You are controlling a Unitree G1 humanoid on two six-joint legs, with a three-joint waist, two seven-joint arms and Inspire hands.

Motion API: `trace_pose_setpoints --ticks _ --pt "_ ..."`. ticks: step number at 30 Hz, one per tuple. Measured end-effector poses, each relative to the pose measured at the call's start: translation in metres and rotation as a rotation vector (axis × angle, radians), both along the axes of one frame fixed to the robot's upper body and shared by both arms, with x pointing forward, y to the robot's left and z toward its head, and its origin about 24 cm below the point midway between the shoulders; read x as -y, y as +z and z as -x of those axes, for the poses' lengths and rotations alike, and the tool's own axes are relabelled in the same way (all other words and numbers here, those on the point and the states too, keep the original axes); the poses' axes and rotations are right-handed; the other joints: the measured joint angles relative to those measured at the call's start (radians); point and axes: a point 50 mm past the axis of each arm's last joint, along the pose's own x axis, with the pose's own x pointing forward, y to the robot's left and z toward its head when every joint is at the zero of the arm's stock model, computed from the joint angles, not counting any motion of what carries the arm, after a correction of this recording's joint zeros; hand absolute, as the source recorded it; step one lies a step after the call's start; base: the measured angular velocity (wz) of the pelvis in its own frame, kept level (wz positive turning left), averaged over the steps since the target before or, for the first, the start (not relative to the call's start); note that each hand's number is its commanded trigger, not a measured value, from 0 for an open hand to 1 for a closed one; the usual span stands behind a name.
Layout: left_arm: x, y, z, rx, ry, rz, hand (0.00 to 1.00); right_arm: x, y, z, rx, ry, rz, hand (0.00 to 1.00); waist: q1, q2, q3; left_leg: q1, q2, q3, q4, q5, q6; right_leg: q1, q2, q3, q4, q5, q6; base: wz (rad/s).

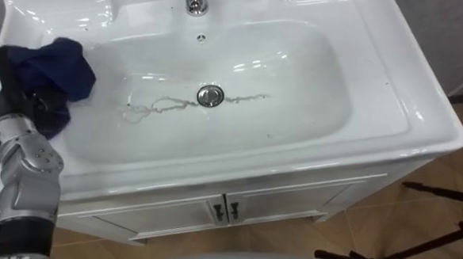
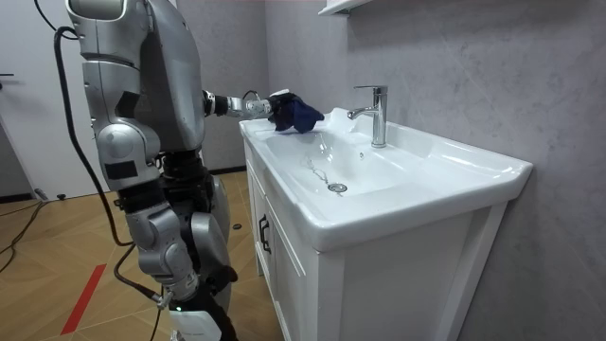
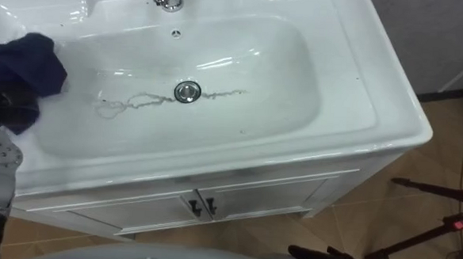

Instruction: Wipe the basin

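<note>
My left robot hand [image 1: 28,99] has its fingers curled round a bunched dark blue cloth [image 1: 60,63] at the left rim of the white basin [image 1: 313,94], whose bowl holds a thin grey squiggle of dirt [image 1: 160,106] trailing across the drain [image 1: 210,95].

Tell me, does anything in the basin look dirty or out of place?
Yes. A thin greyish streak crosses the basin floor through the drain, looping on the left; it looks like residue. The left hand holds the dark blue cloth at the left rim, away from it.
</note>
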Motion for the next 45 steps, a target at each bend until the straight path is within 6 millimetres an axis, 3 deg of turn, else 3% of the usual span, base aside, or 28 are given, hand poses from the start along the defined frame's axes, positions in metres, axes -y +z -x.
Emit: trace_pose_setpoints --ticks 3,5,10,14,34,45 --pt "0.010 0.014 -0.004 0.097 -0.050 -0.050 1.00 0.003 0.001 -0.001 0.022 0.007 0.015 0.00 -0.003 0.010 0.0108 -0.007 -0.001 0.000 0.001 0.000 0.000 -0.005 -0.001 -0.003 0.000 0.000 0.000 0.04" --pt "0.016 0.020 -0.005 0.149 -0.077 -0.062 1.00 0.004 0.002 -0.002 0.035 0.011 0.013 0.00 -0.007 0.009 0.0112 -0.007 0.000 0.000 0.001 0.000 0.000 -0.005 0.000 -0.003 -0.002 -0.001 0.000 0.00" --pt "0.028 0.021 -0.007 0.192 -0.128 -0.067 1.00 0.000 0.001 -0.003 0.043 0.036 -0.003 0.00 -0.019 -0.006 0.0076 -0.006 -0.001 -0.001 0.001 0.000 0.000 -0.004 -0.001 -0.001 -0.003 -0.001 0.000 0.00" --pt "0.038 0.017 -0.008 0.163 -0.175 -0.116 1.00 -0.005 0.000 0.001 0.041 0.044 -0.032 0.00 -0.022 -0.026 -0.0039 -0.001 -0.002 0.000 0.001 0.000 0.000 0.004 -0.001 0.001 -0.006 0.000 0.000 0.00" --pt "0.052 -0.001 0.000 0.089 -0.214 -0.127 1.00 -0.006 0.000 -0.001 0.046 0.053 -0.037 0.00 -0.048 -0.021 -0.0010 0.012 -0.002 0.000 0.001 0.000 0.000 0.021 -0.001 0.001 -0.016 0.001 0.001 0.00" --pt "0.070 -0.029 0.003 -0.099 -0.302 -0.263 1.00 -0.005 0.000 -0.003 0.041 0.051 -0.034 0.00 -0.057 -0.014 0.0021 0.008 -0.002 0.006 0.000 0.000 0.000 0.013 -0.001 0.003 -0.014 0.001 0.001 0.00"
